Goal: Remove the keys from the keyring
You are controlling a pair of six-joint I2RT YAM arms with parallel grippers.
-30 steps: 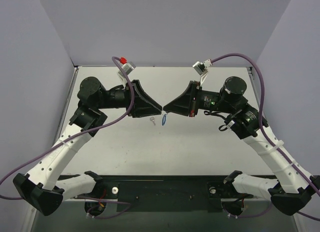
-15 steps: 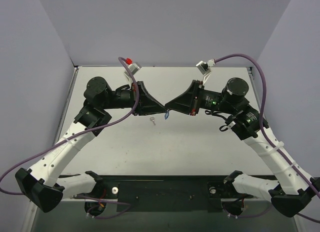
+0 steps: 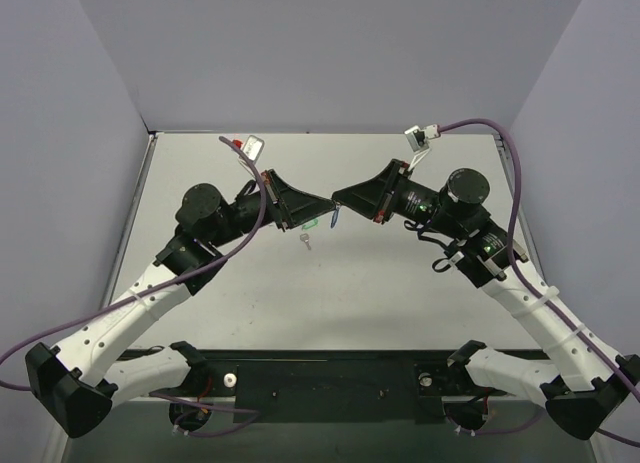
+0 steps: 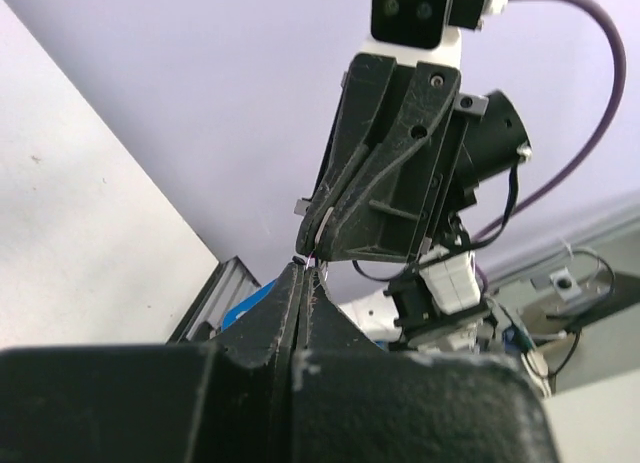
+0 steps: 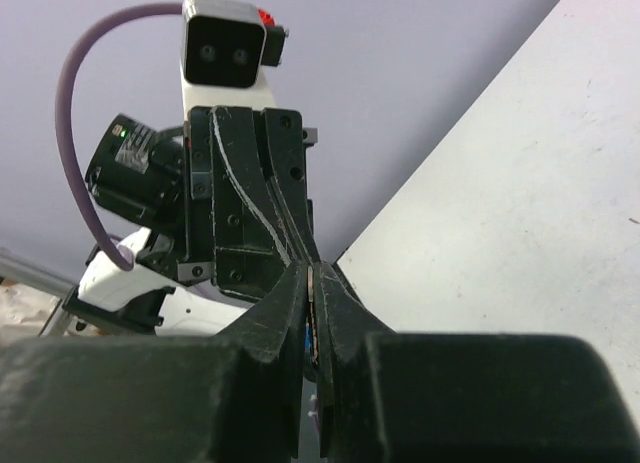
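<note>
Jaws of the left gripper (image 3: pixel 326 205) are pressed together, contents unclear. The right gripper (image 3: pixel 338 197), tip to tip with it, is clamped on the blue keyring (image 3: pixel 335 219), which hangs beneath, long axis 12-to-6. The key (image 3: pixel 307 240) lies apart at its 7 o'clock, roughly 12-to-6.

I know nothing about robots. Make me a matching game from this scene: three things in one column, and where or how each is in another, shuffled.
Things:
1. silver key
2. blue key tag
3. left claw

Places or states:
A. hanging from the shut tip of the right claw
B. shut, tip to tip with the right claw
C. lying loose on the table

Pairs: 1-C, 2-A, 3-B.
</note>
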